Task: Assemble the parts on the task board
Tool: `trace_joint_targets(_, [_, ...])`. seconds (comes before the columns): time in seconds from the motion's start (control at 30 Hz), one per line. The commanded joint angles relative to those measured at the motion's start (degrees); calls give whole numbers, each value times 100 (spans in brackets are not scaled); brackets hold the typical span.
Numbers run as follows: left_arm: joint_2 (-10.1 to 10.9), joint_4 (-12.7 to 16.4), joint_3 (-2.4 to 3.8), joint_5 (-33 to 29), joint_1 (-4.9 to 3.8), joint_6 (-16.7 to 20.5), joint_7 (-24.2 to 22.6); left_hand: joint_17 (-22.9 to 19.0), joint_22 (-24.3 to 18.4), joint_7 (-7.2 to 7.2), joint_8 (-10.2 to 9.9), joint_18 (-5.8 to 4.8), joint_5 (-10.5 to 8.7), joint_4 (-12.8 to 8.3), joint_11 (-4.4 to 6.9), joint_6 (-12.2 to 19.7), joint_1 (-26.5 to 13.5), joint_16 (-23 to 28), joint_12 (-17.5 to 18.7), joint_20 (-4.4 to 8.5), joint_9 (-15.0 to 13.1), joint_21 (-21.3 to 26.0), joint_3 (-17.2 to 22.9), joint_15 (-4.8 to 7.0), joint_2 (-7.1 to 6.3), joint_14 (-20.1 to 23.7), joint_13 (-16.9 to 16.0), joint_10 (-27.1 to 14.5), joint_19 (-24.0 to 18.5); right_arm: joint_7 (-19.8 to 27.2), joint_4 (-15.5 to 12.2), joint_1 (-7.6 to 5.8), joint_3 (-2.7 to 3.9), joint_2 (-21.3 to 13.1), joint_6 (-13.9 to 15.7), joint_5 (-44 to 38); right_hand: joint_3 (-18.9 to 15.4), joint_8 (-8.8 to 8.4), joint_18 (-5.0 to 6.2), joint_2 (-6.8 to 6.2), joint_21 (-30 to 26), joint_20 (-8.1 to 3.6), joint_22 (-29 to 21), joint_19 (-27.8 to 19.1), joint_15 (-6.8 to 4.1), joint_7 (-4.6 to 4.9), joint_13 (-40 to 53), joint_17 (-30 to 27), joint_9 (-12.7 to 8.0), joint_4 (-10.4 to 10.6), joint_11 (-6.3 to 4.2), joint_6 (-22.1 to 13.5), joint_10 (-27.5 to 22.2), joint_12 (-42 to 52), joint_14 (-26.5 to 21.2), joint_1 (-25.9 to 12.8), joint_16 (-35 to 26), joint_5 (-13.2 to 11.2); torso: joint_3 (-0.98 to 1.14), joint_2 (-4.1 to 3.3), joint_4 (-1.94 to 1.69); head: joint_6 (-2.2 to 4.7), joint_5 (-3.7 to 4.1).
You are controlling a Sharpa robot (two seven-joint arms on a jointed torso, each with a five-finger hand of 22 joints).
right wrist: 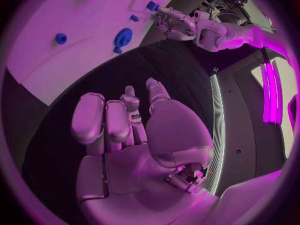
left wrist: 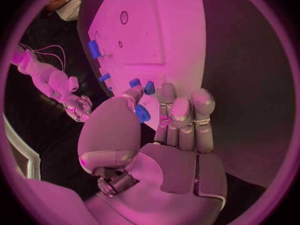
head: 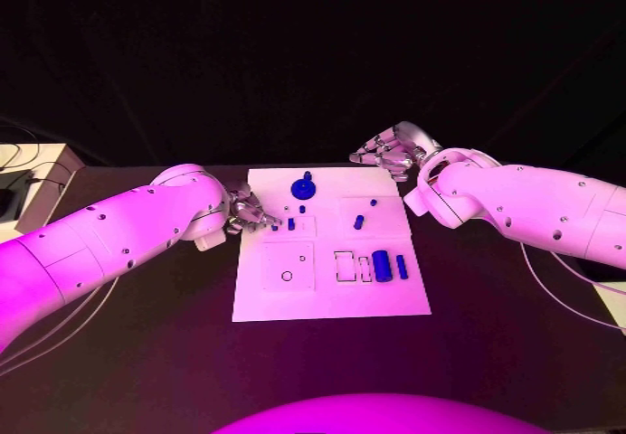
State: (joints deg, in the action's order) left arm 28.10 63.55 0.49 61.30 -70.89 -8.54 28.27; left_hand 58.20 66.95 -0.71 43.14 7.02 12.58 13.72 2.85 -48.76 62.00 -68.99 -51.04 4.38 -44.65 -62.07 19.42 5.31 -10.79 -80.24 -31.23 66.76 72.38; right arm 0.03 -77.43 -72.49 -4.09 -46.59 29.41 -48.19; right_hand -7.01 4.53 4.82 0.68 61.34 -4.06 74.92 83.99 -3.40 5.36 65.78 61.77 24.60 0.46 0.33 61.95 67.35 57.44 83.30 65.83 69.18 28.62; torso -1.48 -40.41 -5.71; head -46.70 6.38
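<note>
Black table bears task board; left hand and right hand empty, fingers apart.

You see one white task board, two robot hands, the left hand and the right hand, and about eight small blue parts.

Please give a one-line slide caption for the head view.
Left hand at the task board edge; right hand beyond its far corner.
</note>
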Motion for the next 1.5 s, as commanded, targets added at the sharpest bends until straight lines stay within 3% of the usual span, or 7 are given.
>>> trace_joint_targets(0.03, [20, 29, -5, -86, 24, 10, 173, 2, 4, -31, 36, 26, -9, 89, -24, 15, -53, -24, -31, -19, -15, -17, -143, -7, 14, -8, 9, 18, 28, 61, 4, 6, 4, -1, -54, -33, -15, -23, 22, -18, -20, -34, 811, 237, -23, 6, 2, -1, -5, -19, -7, 30, 12, -9, -7, 27, -17, 20, -1, 2, -4, -8, -1])
trace_joint_targets(0.4, [82, 125, 57, -310, 24, 60, 135, -13, 1, -32, 17, 30, -13, 277, -35, 12, -130, -22, -41, -26, 7, -20, -1325, -11, 165, -1, 22, 14, 25, 63, 20, 16, 4, 12, -51, -33, -15, -23, 22, -12, -18, -34, 811, 238, -24, 6, 2, 0, -6, -15, -6, 31, 14, -9, -7, 20, -17, 20, 2, -1, 0, -5, -6])
trace_joint_targets(0.67, [175, 201, 280, -590, 24, 382, -64, -111, -82, -82, -16, 45, -14, 284, -78, 116, -4, 51, -39, -34, 21, 90, -2214, -42, 410, 70, 24, -65, -62, 66, 28, 24, 4, 11, -45, -32, -15, -24, 22, -3, -18, -34, 811, 238, -24, 6, 1, -1, -8, -12, -7, 29, 12, -11, -7, 11, -18, 26, 7, 4, -8, 4, -12])
trace_joint_targets(0.83, [254, 262, 442, -815, 22, 664, -279, -655, -522, -390, -414, 166, 2, 283, -327, 521, 11, 341, -36, -176, 626, 691, -2213, -244, 430, 493, 124, -585, -465, 67, 28, 25, 4, 6, -36, -30, -21, -24, 24, -6, -27, -34, 809, 236, -24, 6, 1, -1, -8, -7, -7, 28, 13, -10, -6, 0, -18, 26, 8, 8, -7, 13, -21])
trace_joint_targets(1.13, [314, 310, 533, -948, 19, 1032, -688, -1635, -882, -533, 242, 306, 19, 83, -469, 987, 659, 348, -351, -356, 1997, 1264, -2180, -377, 834, 973, 898, -1120, -766, 64, 21, 25, 4, -11, -21, -28, -22, -24, 22, -4, -20, -34, 811, 237, -23, 6, -1, 1, -9, -1, -7, 28, 11, -12, -6, -6, -17, 26, 3, 0, -2, 46, -38])
trace_joint_targets(1.3, [277, 270, 527, -866, 19, 1162, -1321, -1842, -979, -704, -300, 242, -7, -508, -607, 998, 1709, 558, 163, -437, 2662, 1498, -1532, -483, 1200, 1352, 1327, -1586, -1017, 64, 9, 25, 4, -22, -14, -28, -22, -24, 22, -4, -20, -34, 811, 237, -23, 6, -1, 1, -9, -1, -7, 28, 11, -12, -6, -6, -17, 26, 6, 6, -12, 61, -35])
trace_joint_targets(1.5, [136, 175, 411, -181, 20, 1432, -2599, -2515, -1065, -734, -2090, 148, -36, -1462, -861, 75, 2381, 1015, 1900, -595, 4070, 1922, -709, -698, 849, 2127, 2758, -1431, -1632, 81, 4, 25, 4, -31, 11, -24, -18, -24, 23, 6, -22, -34, 810, 238, -24, 6, -3, -1, -9, 1, -8, 27, 10, -15, -6, 1, -18, 27, -7, -4, 1, 100, -41])
